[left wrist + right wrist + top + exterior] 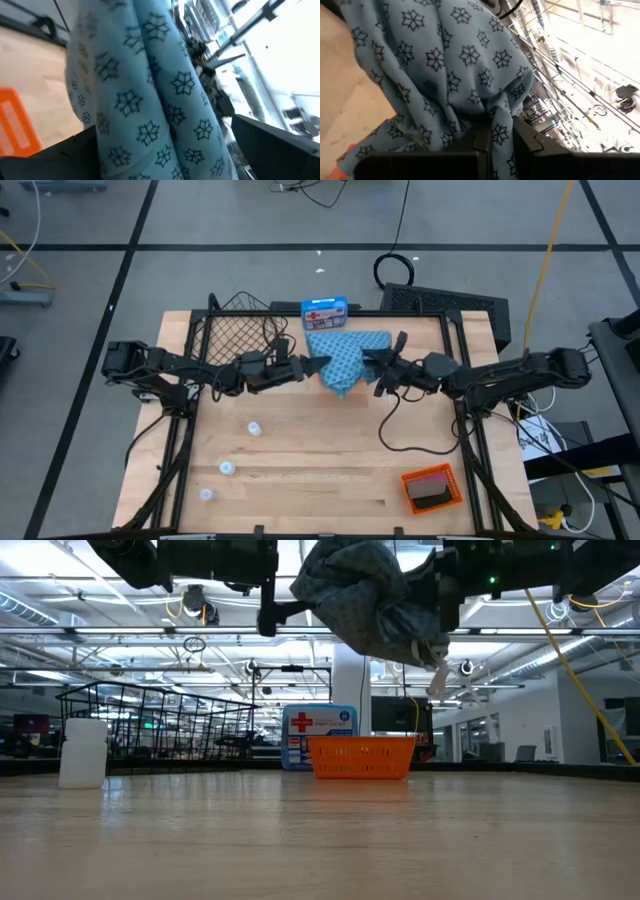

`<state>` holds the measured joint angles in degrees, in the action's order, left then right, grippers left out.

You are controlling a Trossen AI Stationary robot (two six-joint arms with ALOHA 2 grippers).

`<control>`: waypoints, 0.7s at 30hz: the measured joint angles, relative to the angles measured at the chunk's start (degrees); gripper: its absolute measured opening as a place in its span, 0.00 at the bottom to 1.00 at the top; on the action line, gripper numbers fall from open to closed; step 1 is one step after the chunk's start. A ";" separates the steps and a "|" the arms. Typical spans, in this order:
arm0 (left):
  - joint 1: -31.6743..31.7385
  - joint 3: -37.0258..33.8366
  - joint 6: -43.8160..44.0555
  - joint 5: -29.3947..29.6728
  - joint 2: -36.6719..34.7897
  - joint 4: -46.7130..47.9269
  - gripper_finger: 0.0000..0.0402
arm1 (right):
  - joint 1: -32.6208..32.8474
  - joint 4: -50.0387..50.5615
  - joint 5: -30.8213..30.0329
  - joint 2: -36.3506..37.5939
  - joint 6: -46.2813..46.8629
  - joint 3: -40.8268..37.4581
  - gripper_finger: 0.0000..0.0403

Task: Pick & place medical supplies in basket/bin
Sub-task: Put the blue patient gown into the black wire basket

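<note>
While the wire basket point(235, 330) waits at the bench's point(320, 470) far left, the left end effector point(303, 367) is held spread beside the teal cloth point(345, 360), which is raised mid-bench. The cloth is pinched by the right end effector point(378, 370), pressed together on a fold. Soft, light and floppy, it is best gripped at bunched folds; a red cross and "FIRST AID" are legible on the blue box point(324, 311).

1 cloth point(345, 358); 3 vials point(255, 428); 1 basket point(232, 332); 2 trays point(432, 487)
</note>
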<state>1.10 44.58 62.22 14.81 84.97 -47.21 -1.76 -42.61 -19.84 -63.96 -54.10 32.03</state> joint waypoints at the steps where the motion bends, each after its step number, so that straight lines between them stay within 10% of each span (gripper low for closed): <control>1: 0.00 0.00 -0.51 1.09 0.00 -0.03 0.98 | 0.00 -0.40 -0.22 -0.47 -0.57 0.00 0.05; 21: 1.07 0.00 -0.25 6.93 0.00 3.50 0.98 | 1.51 -3.06 -4.28 -3.17 -5.63 0.00 0.05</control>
<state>2.17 44.58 61.97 21.74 84.97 -43.71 -0.25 -45.67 -24.12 -67.13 -59.73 32.03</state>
